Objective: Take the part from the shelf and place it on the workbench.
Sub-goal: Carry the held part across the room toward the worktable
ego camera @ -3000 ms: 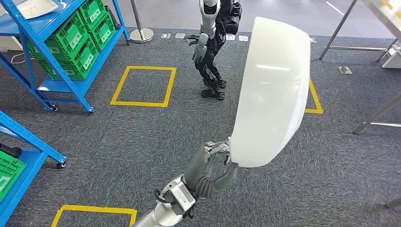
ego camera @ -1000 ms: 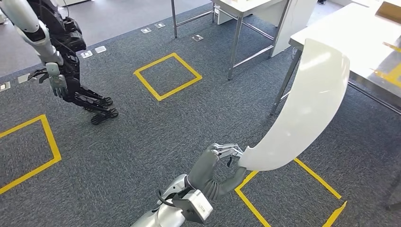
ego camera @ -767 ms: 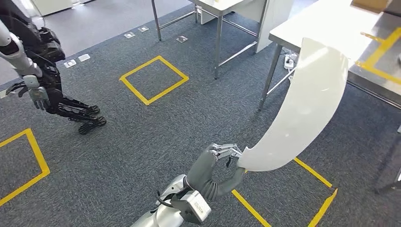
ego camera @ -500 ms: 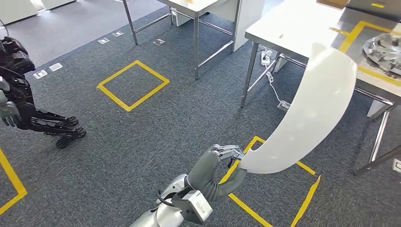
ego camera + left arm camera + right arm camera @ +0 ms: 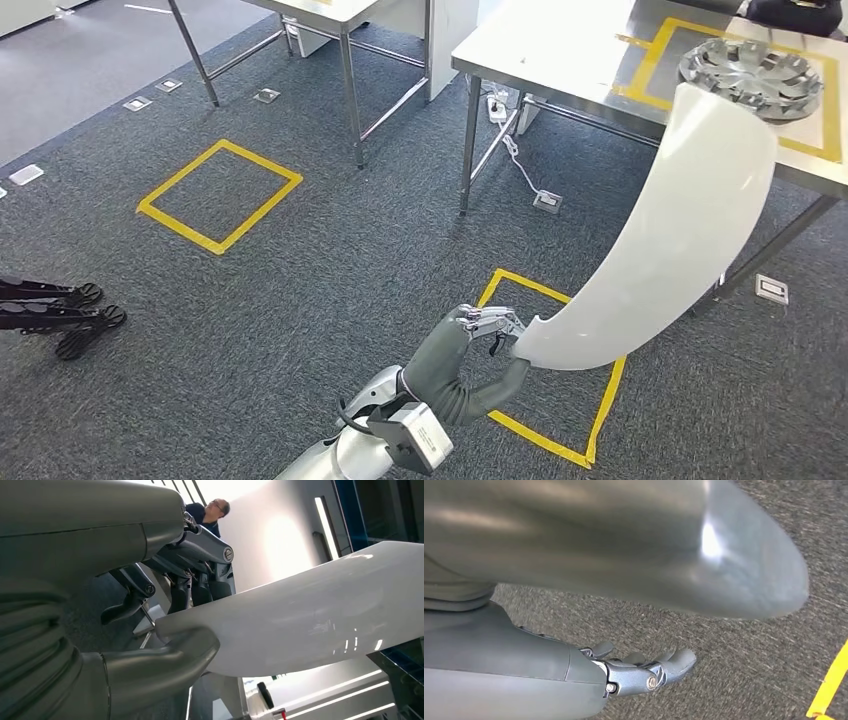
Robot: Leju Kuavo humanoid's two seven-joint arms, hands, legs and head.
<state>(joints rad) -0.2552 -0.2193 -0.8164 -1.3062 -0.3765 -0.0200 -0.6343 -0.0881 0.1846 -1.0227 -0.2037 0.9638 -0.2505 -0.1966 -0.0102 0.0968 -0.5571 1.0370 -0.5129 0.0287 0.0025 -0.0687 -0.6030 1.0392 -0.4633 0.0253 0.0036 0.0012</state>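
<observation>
Curved glossy white plastic panel (image 5: 668,235) rises from the left hand (image 5: 470,362), whose thumb and fingers pinch its lower edge; its upper tip overlaps the steel tabletop (image 5: 560,50) near a silver wheel cover (image 5: 750,75). Carrying it well likely means keeping the pinch firm, lifting the tip over the edge, and avoiding the cover. Right hand (image 5: 644,672) hangs loosely open, holding nothing.

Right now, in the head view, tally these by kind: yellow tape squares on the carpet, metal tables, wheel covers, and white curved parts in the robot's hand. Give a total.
Yellow tape squares on the carpet: 2
Metal tables: 2
Wheel covers: 1
White curved parts: 1, held by the left hand
Total: 6
</observation>
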